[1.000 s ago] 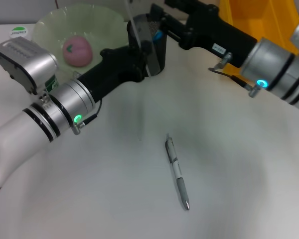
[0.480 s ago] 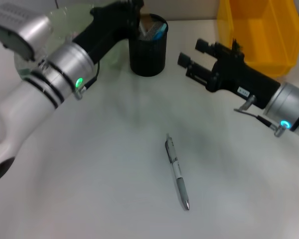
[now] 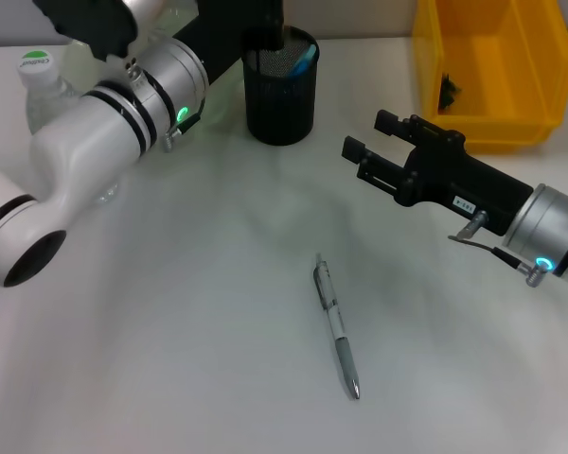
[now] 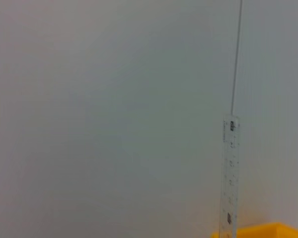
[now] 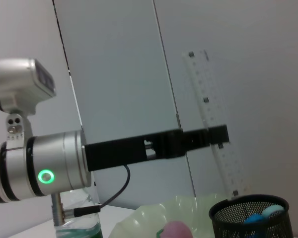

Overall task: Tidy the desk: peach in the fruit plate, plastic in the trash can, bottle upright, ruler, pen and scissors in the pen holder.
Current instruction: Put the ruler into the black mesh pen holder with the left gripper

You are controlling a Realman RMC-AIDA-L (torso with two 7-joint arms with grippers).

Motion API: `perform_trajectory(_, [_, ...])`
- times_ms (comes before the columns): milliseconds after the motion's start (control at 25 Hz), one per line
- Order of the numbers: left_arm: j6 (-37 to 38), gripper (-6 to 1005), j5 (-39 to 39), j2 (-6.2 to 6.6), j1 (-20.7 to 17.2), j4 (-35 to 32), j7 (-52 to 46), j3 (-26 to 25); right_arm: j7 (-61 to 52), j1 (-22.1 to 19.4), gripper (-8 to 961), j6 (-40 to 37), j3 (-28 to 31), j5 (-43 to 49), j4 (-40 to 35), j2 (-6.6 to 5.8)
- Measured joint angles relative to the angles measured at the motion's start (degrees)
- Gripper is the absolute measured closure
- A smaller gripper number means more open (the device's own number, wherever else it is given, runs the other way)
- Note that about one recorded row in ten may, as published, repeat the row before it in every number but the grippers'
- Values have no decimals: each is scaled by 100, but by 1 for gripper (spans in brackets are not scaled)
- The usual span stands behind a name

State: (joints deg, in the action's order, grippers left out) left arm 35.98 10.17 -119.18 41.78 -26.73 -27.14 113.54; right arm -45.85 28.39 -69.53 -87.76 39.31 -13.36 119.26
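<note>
My left gripper (image 5: 214,137) is shut on the clear ruler (image 5: 212,114), which hangs upright with its lower end just above the rim of the black mesh pen holder (image 3: 281,87). The ruler (image 4: 230,178) also shows in the left wrist view. Light blue scissors (image 3: 303,61) stand inside the holder. The pen (image 3: 336,327) lies on the white desk (image 3: 170,331), nearer me. My right gripper (image 3: 369,144) hovers open and empty right of the holder. The peach (image 5: 175,231) sits in the green fruit plate (image 5: 149,218). The bottle (image 3: 40,87) stands upright at far left. Dark plastic (image 3: 448,90) lies in the yellow trash can (image 3: 488,104).
My left arm (image 3: 104,113) reaches across the back left of the desk, hiding most of the fruit plate in the head view. The trash can stands at the back right, just beyond my right arm (image 3: 540,227).
My left arm has swung up and back, lifting the ruler above the pen holder. My right gripper has pulled away from the holder to the right and now hovers there.
</note>
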Motion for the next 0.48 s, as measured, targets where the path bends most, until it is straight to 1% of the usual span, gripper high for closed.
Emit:
perform_trajectory(160, [-298,890,-8,-4,117,79,5,0,6,-24,300,-12,-3,33,4,0])
perform_trajectory(480, [-312,872,2,-9,86,81,7,-59,7,-10,300,2,-4,88,8,0])
